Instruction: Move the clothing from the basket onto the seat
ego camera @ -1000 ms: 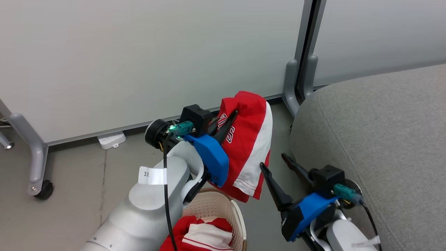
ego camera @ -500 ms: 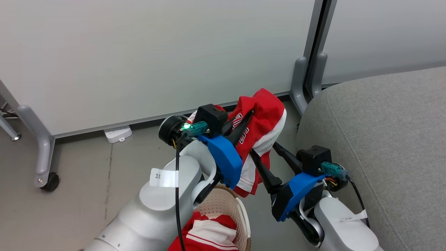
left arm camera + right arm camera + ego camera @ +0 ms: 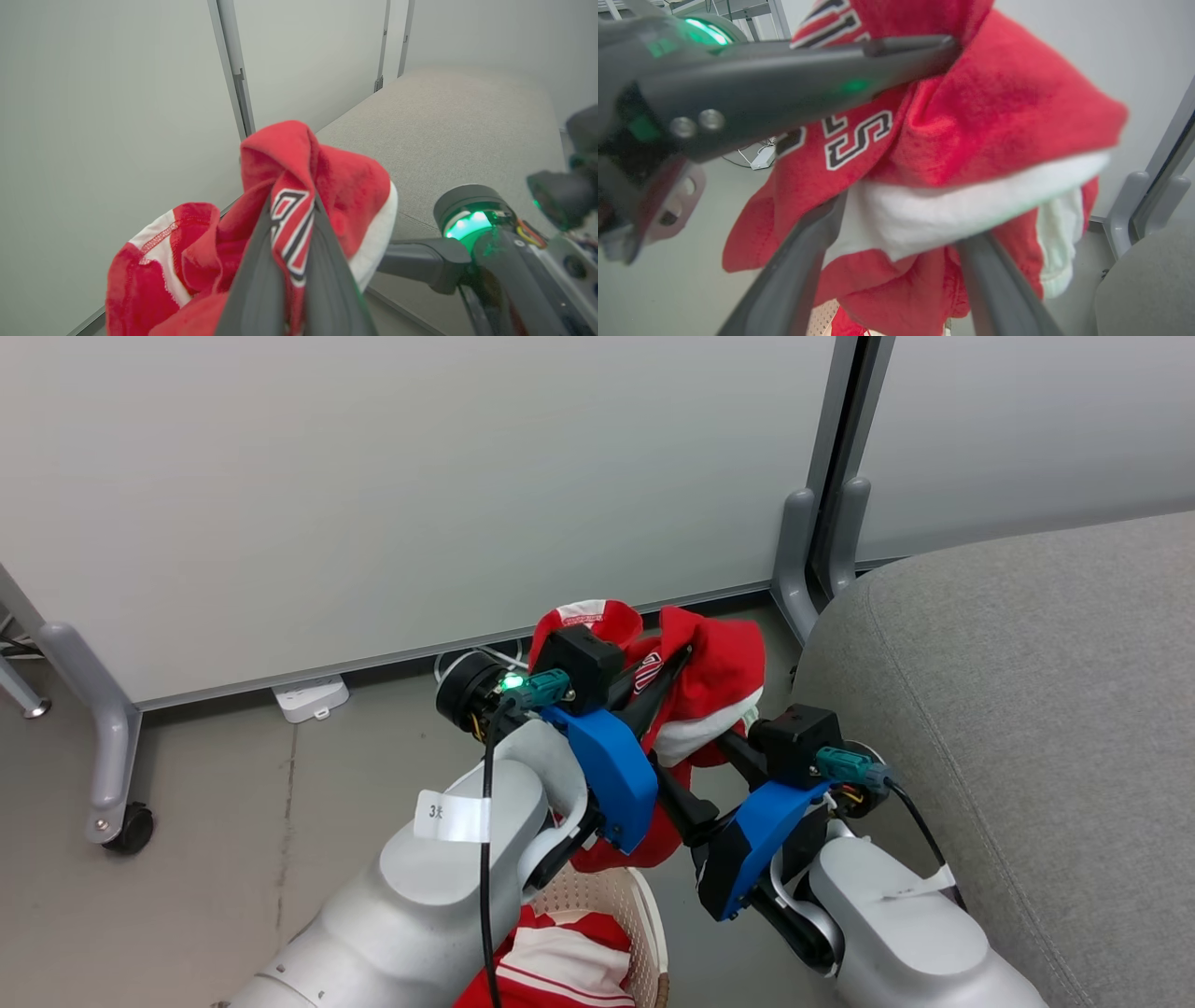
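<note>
My left gripper (image 3: 686, 655) is shut on a red garment (image 3: 719, 663) with white panels, held bunched in the air above the floor. In the left wrist view its fingers (image 3: 261, 261) pinch the lettered fabric (image 3: 289, 219). My right gripper (image 3: 695, 747) stands open, its fingers (image 3: 798, 266) spread on either side of the garment's hanging white panel (image 3: 924, 214). The left gripper (image 3: 945, 46) crosses above them. A second red and white garment (image 3: 560, 961) lies in the cream basket (image 3: 644, 915) below. The grey seat (image 3: 1027, 663) is at the right.
White partition panels stand behind on grey feet, with a castor (image 3: 126, 831) at the left and a post foot (image 3: 794, 569) close to the seat's corner. A white power strip (image 3: 308, 698) lies on the grey floor by the wall.
My right gripper has risen and moved left until its open fingers straddle the hanging garment. The garment has bunched up higher in the left gripper. The camera has shifted slightly.
</note>
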You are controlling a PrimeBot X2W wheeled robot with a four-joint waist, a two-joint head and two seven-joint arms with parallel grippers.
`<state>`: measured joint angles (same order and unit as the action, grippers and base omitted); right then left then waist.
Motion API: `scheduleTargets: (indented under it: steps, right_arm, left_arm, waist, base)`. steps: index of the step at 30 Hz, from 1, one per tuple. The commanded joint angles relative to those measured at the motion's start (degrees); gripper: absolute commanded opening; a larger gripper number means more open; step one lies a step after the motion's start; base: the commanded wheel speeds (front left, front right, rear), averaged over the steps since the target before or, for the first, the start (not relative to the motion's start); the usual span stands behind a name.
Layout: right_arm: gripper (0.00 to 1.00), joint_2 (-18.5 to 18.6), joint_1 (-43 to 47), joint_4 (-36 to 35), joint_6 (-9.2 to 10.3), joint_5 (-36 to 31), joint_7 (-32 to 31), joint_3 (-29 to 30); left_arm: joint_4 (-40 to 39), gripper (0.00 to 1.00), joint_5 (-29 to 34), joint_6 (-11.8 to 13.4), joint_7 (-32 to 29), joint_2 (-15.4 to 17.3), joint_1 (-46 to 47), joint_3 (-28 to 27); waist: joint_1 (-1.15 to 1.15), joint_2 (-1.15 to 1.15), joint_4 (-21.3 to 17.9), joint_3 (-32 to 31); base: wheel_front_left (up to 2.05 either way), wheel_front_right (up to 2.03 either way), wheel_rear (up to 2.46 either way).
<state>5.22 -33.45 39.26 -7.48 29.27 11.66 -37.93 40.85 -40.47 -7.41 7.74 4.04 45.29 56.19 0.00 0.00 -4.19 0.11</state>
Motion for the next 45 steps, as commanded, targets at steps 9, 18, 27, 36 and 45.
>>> scheduleTargets:
  steps: [9, 18, 27, 36, 45]
  right_arm:
    - [0.00, 0.49, -3.19, 3.33, -0.03, 1.16, 2.12, -3.39]
    - [0.00, 0.11, -3.91, 5.52, -0.02, 0.96, 3.18, -3.56]
    - [0.00, -0.14, -3.90, 6.47, -0.03, 0.93, 3.53, -3.91]
    - [0.00, -0.25, -3.05, 6.75, -0.03, 1.70, 3.62, -4.32]
    - [0.00, 0.17, -3.36, 6.05, -0.03, 2.07, 3.61, -4.48]
  left_arm:
    - [0.60, 0.00, -0.92, -0.08, 0.86, 0.69, 1.08, 0.66]
    - [1.27, 0.00, -1.43, -0.07, 1.17, 0.94, 1.26, 0.91]
    - [1.83, 0.00, -1.94, -0.04, 1.59, 1.09, 0.88, 1.02]
    - [2.17, 0.00, -2.32, 0.15, 1.85, 1.20, 0.79, 1.14]
    - [2.46, 0.00, -2.27, 0.32, 1.98, 1.40, 0.87, 1.57]
  waist:
    - [0.00, 0.00, -0.19, -0.31]
    - [0.00, 0.00, -0.40, -0.63]
    - [0.00, 0.00, -0.70, -1.01]
    - [0.00, 0.00, -0.89, -1.22]
    - [0.00, 0.00, -1.02, -1.35]
  base:
    - [0.00, 0.00, 0.00]
    - [0.00, 0.00, 0.00]
    - [0.00, 0.00, 0.00]
    - [0.00, 0.00, 0.00]
    - [0.00, 0.00, 0.00]
